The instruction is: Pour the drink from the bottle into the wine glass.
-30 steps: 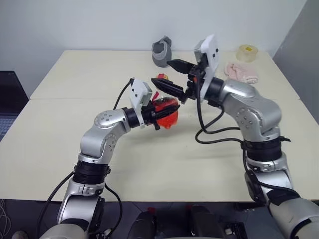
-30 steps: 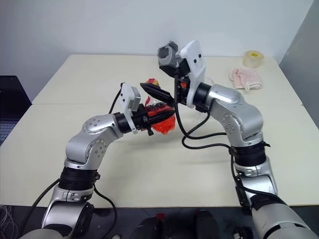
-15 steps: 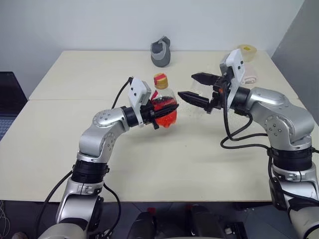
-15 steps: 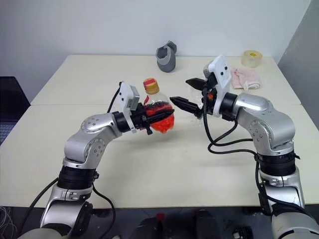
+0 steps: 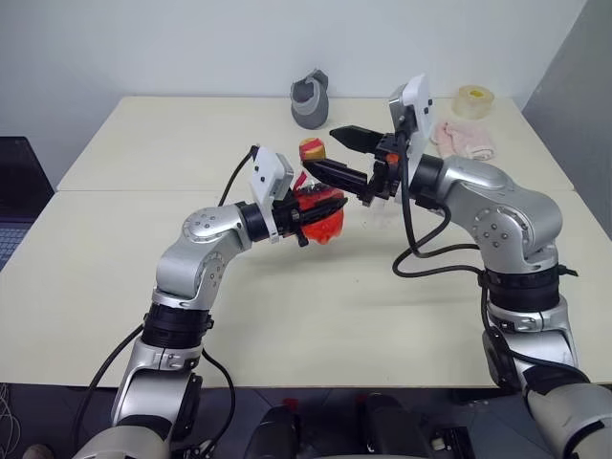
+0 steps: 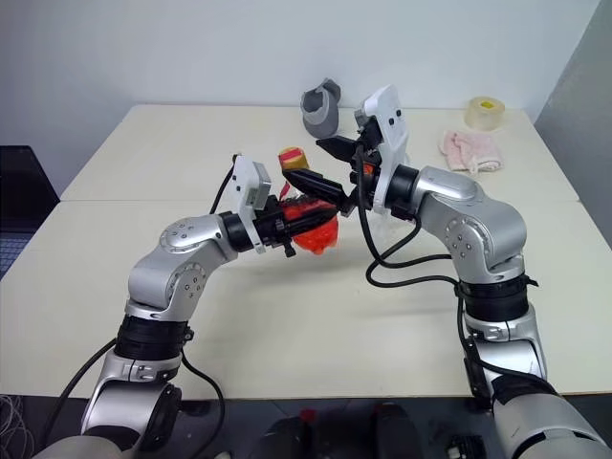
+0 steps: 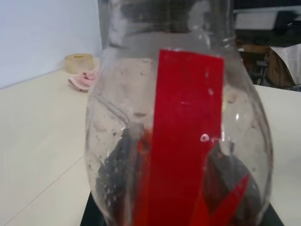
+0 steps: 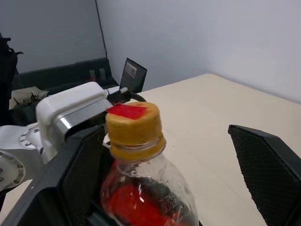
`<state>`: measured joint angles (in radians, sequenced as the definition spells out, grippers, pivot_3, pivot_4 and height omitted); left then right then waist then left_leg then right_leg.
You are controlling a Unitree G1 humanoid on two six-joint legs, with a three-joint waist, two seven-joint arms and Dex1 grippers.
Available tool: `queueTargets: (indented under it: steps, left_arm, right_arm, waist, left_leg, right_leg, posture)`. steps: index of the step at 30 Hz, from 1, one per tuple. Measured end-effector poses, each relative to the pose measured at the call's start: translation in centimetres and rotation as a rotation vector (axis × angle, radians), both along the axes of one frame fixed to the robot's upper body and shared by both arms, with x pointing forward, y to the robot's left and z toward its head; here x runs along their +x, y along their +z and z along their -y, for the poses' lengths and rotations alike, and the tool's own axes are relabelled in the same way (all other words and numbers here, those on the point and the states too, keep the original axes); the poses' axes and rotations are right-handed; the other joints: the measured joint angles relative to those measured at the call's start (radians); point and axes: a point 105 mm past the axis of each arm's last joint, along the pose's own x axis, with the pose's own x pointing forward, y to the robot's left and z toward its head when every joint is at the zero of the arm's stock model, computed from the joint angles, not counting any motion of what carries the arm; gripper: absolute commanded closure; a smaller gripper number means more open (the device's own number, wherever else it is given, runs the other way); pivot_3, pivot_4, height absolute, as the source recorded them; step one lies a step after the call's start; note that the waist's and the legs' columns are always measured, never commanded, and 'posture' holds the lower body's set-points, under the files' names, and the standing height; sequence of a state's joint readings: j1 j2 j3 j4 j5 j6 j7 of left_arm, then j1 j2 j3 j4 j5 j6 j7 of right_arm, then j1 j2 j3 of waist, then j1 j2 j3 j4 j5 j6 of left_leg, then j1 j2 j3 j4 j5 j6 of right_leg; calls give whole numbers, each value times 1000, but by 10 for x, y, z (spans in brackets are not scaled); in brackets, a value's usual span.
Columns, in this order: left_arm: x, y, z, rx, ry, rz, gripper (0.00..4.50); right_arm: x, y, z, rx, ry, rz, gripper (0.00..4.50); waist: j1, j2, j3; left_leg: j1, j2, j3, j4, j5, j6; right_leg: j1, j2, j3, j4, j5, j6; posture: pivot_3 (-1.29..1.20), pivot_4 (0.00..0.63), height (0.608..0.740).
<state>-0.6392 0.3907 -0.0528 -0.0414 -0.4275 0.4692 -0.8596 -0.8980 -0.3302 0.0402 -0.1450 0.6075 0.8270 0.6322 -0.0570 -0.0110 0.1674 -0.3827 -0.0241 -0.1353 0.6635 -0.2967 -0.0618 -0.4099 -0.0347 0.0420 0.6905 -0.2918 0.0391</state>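
My left gripper [image 5: 320,203] is shut on the bottle [image 5: 323,224], a small clear one held upright above the table with red drink in its lower half. In the left wrist view the bottle [image 7: 188,136] shows its red label strip. Its yellowish cap [image 5: 312,149] sits on top. My right gripper [image 5: 321,150] is open, one finger on either side of the cap [image 8: 134,125] and apart from it. The wine glass [image 5: 384,212] shows faintly on the table below my right wrist, partly hidden by it.
A grey cup-like object [image 5: 310,98] stands at the back of the cream table [image 5: 143,143]. A roll of tape [image 5: 472,100] and a pink cloth [image 5: 462,139] lie at the back right. A seam crosses the table on the left.
Half a second ago my right gripper stood off to the right of the bottle; it has swung back left and now straddles the cap, still open. The left arm has held still.
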Motion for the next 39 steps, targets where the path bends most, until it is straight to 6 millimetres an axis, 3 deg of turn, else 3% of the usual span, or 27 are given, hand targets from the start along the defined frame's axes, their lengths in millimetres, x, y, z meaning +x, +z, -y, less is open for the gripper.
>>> queueTargets:
  steps: [6,7,10,16,17,25,31,39]
  left_arm:
    - [0,-1,-1,1,3,-1,3260]
    - [0,-1,-1,1,4,-2,3260]
    - [0,-3,-1,2,6,-7,3260]
    - [-2,-3,-1,1,5,-6,3260]
    - [-2,-4,-1,1,4,-6,3260]
    - [-4,-4,-1,2,3,-6,3260]
    - [-7,1,0,-2,-3,17,3260]
    - [-9,-6,-1,-1,-15,-24,3260]
  right_arm:
    - [-5,4,-9,17,47,-11,38]
    - [-6,3,-10,18,55,-20,204]
    - [-8,2,-11,18,73,-44,920]
    - [-11,2,-10,24,91,-62,3125]
    - [-11,2,-10,23,91,-62,3268]
    - [-11,2,-10,20,91,-62,3264]
    - [-14,9,-9,-66,121,80,3264]
    - [-8,8,-3,52,115,-296,3264]
  waist:
    - [0,0,0]
    - [0,0,0]
    - [0,0,0]
    - [0,0,0]
    - [0,0,0]
    - [0,0,0]
    - [-1,0,0]
    - [1,0,0]
  left_leg:
    - [0,0,0,0,0,0]
    - [0,0,0,0,0,0]
    - [0,0,0,0,0,0]
    - [0,0,0,0,0,0]
    - [0,0,0,0,0,0]
    - [0,0,0,0,0,0]
    - [0,0,0,0,0,0]
    - [-1,0,-1,0,0,0]
  right_leg:
    - [0,0,0,0,0,0]
    - [0,0,0,0,0,0]
    - [0,0,0,0,0,0]
    - [0,0,0,0,0,0]
    - [0,0,0,0,0,0]
    - [0,0,0,0,0,0]
    - [0,0,0,0,0,0]
    - [0,-1,0,0,0,0]
  posture:
    - [0,150,740]
    - [0,150,740]
    - [0,150,740]
    - [0,150,740]
    - [0,150,740]
    - [0,150,740]
    - [0,150,740]
    - [0,150,740]
